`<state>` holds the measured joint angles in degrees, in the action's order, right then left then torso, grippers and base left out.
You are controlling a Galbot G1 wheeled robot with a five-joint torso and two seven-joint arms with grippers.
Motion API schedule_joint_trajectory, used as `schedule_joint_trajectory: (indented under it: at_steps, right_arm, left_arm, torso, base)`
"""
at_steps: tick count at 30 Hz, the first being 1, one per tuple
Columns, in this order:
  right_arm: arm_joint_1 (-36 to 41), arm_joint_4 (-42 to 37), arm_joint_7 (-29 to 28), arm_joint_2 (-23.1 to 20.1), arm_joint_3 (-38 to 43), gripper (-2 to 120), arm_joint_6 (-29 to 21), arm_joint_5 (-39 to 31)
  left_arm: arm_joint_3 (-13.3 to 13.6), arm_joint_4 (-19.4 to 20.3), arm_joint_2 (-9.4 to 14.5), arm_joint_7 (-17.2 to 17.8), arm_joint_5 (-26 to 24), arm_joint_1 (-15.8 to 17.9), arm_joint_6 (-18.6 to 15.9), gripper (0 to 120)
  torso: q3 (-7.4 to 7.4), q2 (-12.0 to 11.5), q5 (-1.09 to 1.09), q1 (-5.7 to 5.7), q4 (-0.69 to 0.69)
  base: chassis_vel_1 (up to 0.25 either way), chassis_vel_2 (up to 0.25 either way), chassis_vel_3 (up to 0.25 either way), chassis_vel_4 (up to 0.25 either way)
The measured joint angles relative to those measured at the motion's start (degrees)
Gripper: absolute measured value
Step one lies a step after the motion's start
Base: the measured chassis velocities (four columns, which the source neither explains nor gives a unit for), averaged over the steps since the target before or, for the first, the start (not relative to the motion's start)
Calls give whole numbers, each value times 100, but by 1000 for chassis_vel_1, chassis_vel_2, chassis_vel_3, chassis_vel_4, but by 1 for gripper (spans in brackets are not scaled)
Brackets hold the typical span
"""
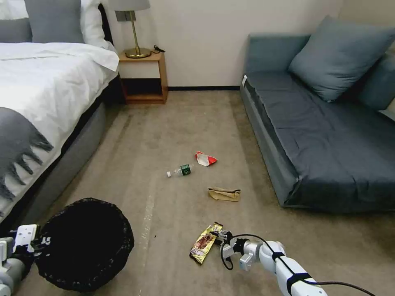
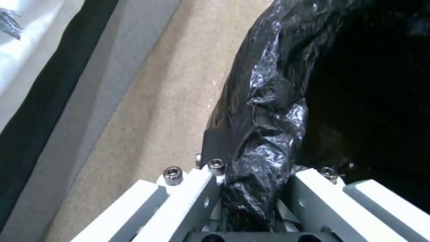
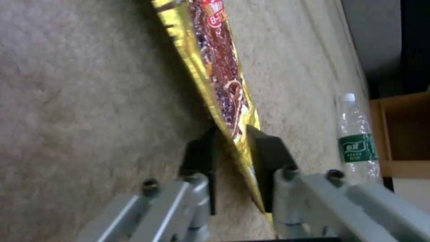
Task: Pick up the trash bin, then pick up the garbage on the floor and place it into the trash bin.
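Right gripper (image 3: 233, 141) — pads closing on snack wrapper (image 1: 205, 242) edge, low over carpet. Left gripper (image 2: 251, 188) — clamped on bagged rim of trash bin (image 1: 84, 242), held alongside as receptacle. Bottle (image 1: 181, 170), red packet (image 1: 205, 159), paper bag (image 1: 224, 194) lie farther out.

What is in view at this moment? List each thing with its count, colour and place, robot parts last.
trash bin: 1, black-lined, near the bed, rim in the left gripper
snack wrapper: 1, gold-brown, between the right gripper's fingers
paper bag: 1, brown, on the carpet
bottle: 1, clear, green label, lying on the carpet
packet: 1, red-and-white, beside the bottle
bed: 1, white, left
nightstand: 1, wooden, holding a lamp
sofa: 1, grey-blue, right
left gripper: shut on the bin's rim
right gripper: closing on the wrapper
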<state>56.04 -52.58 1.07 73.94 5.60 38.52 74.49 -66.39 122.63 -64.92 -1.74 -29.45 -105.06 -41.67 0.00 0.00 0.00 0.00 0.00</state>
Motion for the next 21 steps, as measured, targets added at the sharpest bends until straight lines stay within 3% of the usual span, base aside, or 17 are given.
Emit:
schedule_joint_trajectory:
  at_steps: [5, 12, 16, 20, 21]
  right_arm:
    - [5, 1, -2, 20, -1, 0, 20, 2]
    - [33, 2, -29, 24, 19, 0, 42, -6]
    - [66, -18, -123, 16, 13, 0, 40, -365]
    - [238, -782, 91, -301, -233, 0, -202, -2075]
    - [330, -1284, 241, -494, -369, 0, -390, -2918]
  left_arm:
    - [12, 27, -3, 1, -18, 5, -5, 3]
    - [17, 36, -9, 5, -50, 15, -10, 3]
    - [28, 35, -19, 16, -69, 45, -13, 3]
    - [90, 34, -36, 49, -143, 120, -32, 3]
    - [134, 40, -42, 57, -154, 147, -40, 3]
  torso:
    - [0, 0, 0, 0, 0]
    - [0, 0, 0, 0, 0]
    - [0, 0, 1, 0, 0]
    - [0, 0, 0, 0, 0]
    - [0, 0, -1, 0, -1]
  base:
    - [0, 0, 0, 0]
    - [0, 0, 0, 0]
    - [0, 0, 0, 0]
    - [0, 0, 0, 0]
    - [0, 0, 0, 0]
